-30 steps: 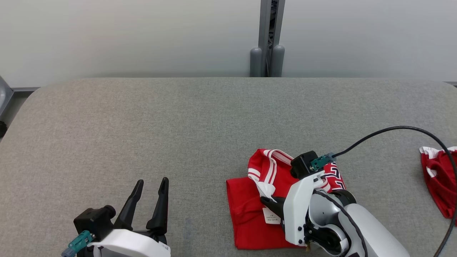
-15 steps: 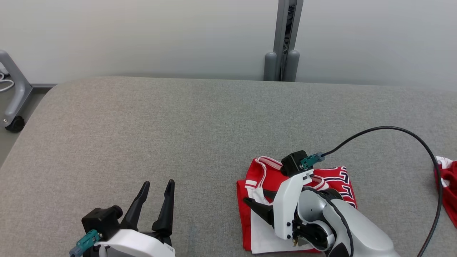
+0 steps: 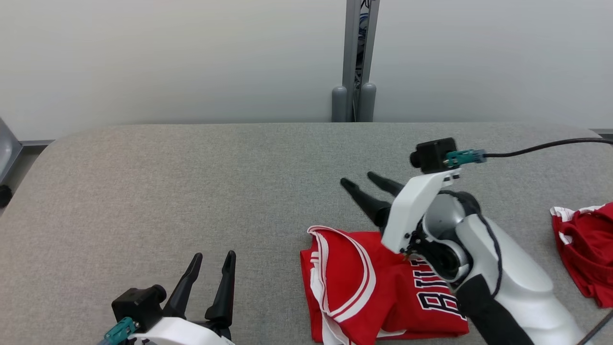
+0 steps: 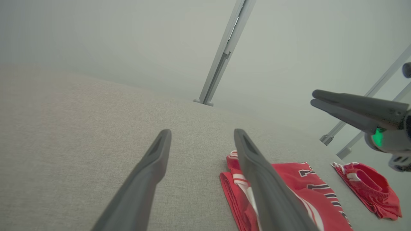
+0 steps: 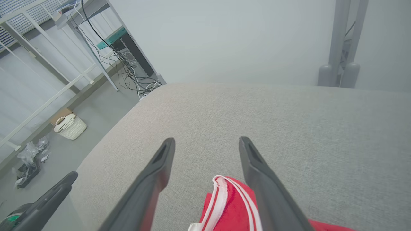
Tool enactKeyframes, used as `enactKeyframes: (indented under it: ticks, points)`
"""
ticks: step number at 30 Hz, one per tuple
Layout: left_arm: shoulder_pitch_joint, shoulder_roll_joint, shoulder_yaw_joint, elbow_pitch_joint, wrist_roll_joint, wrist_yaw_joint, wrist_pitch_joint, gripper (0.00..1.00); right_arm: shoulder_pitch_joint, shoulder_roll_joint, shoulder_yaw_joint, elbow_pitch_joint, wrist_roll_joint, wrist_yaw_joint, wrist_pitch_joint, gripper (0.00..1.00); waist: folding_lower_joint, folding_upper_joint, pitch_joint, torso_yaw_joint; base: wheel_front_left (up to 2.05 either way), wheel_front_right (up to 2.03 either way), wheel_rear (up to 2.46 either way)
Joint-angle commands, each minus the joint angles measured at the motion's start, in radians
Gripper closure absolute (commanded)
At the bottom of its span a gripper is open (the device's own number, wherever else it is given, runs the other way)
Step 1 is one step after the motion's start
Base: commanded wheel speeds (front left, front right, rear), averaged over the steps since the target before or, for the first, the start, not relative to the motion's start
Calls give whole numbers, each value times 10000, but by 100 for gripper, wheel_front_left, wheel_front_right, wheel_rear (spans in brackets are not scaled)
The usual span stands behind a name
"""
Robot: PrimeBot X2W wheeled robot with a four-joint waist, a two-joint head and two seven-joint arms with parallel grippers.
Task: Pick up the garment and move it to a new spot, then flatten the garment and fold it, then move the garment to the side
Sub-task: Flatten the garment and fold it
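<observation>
Find the right fingers (image 3: 364,201) spread apart, grasping nothing, raised above the counter (image 3: 191,191) just past the far edge of the garment (image 3: 383,287). Find the left fingers (image 3: 223,282) likewise parted and bare, raised over the counter, well to the left of the garment.

Cannot read all of the dark lettering on the garment, partly covered by the right forearm (image 3: 507,287). Lose the garment's near edge at the bottom of the head view.

Count two pairs of fingers, two red pieces of clothing, and one grey post (image 3: 348,57) beyond the garment, behind the counter's far edge.

See the garment folded into a rough rectangle, flat on the counter, white-striped trim toward the left, nearer and lower than the right fingers, touching neither pair. In the right wrist view, catch that trim low between the two fingers.

See the second red piece (image 3: 582,249) bunched, well to the right of the garment, cut off by the picture's edge.
</observation>
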Motion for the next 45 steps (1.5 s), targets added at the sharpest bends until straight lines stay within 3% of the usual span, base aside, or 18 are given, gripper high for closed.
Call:
enactKeyframes:
  ticks: [1, 14, 19, 28, 29, 30, 33, 35, 45]
  points:
    - [107, 74, -8, -41, 53, 64, 28, 0, 25, -259, -255, -70, -216, 1, -213, 0, 0, 0, -39, -110, 0, 0, 0]
    - [198, 161, -185, -311, 108, 155, 181, 0, 2225, -1636, -2488, -1368, -1091, 1, -805, 0, 0, 0, 25, -470, 0, 0, 0]
    - [180, 188, -217, -378, 106, 193, 227, 0, 3033, -1688, -3126, -1735, -1302, 1, -974, 0, 0, 0, 81, -498, 0, 0, 0]
    - [125, 259, -210, -479, 93, 243, 283, 0, 4372, -1087, -3913, -2509, -1585, 1, -1567, 0, 0, 0, 160, -442, 0, 0, 0]
    - [131, 273, -190, -491, 87, 263, 279, 0, 4453, -1021, -3881, -2578, -1644, 1, -1665, 37, 0, 0, 167, -429, 0, 0, 0]
    - [133, 288, -171, -500, 82, 284, 275, 0, 4532, -946, -3850, -2634, -1688, 1, -1786, 55, 0, 0, 176, -413, 0, 0, 0]
    - [125, 329, -119, -547, 66, 305, 253, 0, 4667, -782, -3669, -2663, -1869, 1, -2106, 76, 0, 0, 207, -341, 0, 0, 0]
    - [103, 351, -90, -577, 59, 314, 243, 0, 4682, -723, -3497, -2577, -1968, 1, -2277, 100, 0, 0, 241, -269, 0, 0, 0]
    - [-23, 431, -16, -627, 67, 324, 247, 0, 4362, -555, -1949, -1172, -2113, 1, -2912, 100, 0, 0, 415, 201, 0, 0, 0]
